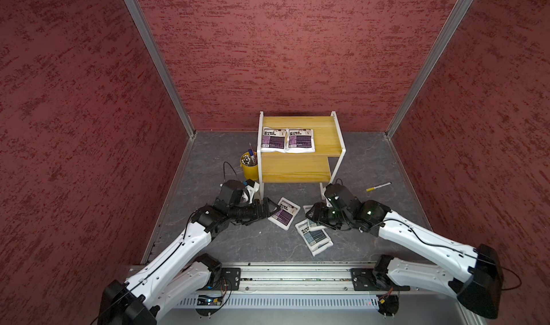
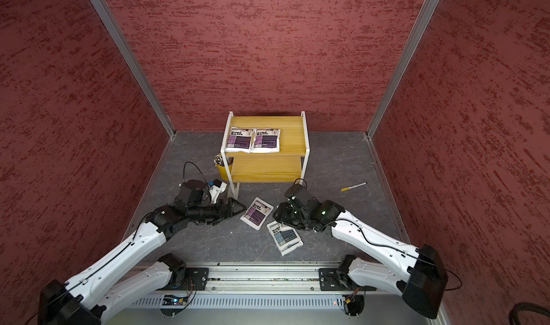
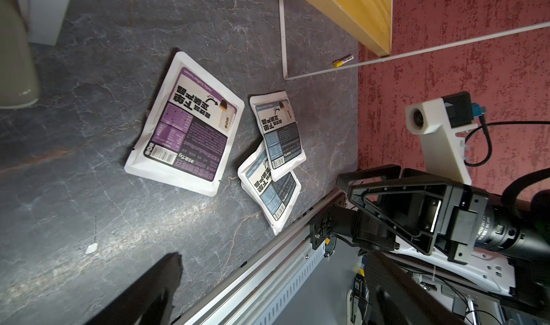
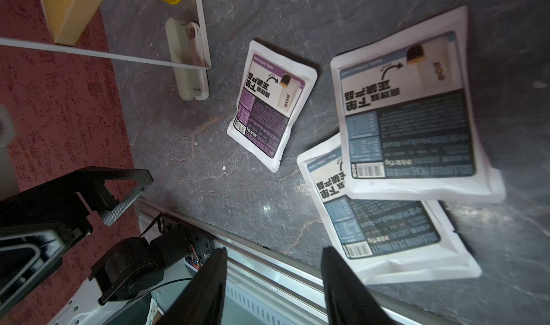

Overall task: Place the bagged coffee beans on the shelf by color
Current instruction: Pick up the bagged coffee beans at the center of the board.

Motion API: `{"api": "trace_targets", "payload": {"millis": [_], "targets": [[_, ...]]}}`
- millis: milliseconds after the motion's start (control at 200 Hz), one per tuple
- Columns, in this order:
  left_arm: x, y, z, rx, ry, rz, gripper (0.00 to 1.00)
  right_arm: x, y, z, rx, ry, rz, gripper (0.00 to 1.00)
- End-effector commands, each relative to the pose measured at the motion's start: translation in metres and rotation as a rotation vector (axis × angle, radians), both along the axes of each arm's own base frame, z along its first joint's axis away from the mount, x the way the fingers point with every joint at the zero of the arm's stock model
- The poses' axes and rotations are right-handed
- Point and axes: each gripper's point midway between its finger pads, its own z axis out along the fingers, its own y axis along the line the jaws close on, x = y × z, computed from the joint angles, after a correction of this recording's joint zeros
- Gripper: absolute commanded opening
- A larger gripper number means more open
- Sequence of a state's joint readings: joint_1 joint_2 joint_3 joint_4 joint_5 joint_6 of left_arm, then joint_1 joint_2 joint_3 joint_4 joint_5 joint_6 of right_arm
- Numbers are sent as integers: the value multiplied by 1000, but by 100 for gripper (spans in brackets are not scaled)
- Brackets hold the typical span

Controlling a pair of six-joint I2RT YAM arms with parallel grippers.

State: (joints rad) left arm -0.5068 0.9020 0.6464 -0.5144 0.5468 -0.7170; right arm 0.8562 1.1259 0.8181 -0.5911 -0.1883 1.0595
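open left hand (image 1: 275, 209) near purple bag (image 1: 284, 214)

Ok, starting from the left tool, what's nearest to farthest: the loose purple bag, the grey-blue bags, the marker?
From the left tool, in a top view:
1. purple bag, right at its tip.
2. grey-blue bags, beside the right arm.
3. marker, far on the right.

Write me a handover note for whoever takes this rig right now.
Left pincer: open, empty, beside the loose purple bag on the table.
Right pincer: open, empty, above the grey-blue bags, piled overlapping on the table.
Done: two purple bags lie side by side on the shelf, upper board.
To do: third purple bag up top; grey-blue ones onto the lower board.
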Motion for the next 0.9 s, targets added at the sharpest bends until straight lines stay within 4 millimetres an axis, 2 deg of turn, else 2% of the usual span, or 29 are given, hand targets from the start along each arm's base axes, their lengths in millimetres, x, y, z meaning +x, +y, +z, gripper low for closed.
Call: {"api": "trace_targets", "payload": {"millis": [0,135,516,661,686,892], "targets": [[7,-2,3,14,-65,-12,100,8,28,8,132,-8,1,55],[8,-1,-3,40,-63,-30,100,9,39,-10,145,34,4,54],[17,-3,-22,72,-64,-28,100,16,70,-37,177,103,31,53],[23,-4,-26,89,-71,-31,100,20,78,-43,193,114,27,52],[24,-5,-26,89,-79,-33,100,21,79,-53,174,131,26,52],[32,-11,-27,94,-126,-62,100,23,86,-72,142,163,40,52]]}}
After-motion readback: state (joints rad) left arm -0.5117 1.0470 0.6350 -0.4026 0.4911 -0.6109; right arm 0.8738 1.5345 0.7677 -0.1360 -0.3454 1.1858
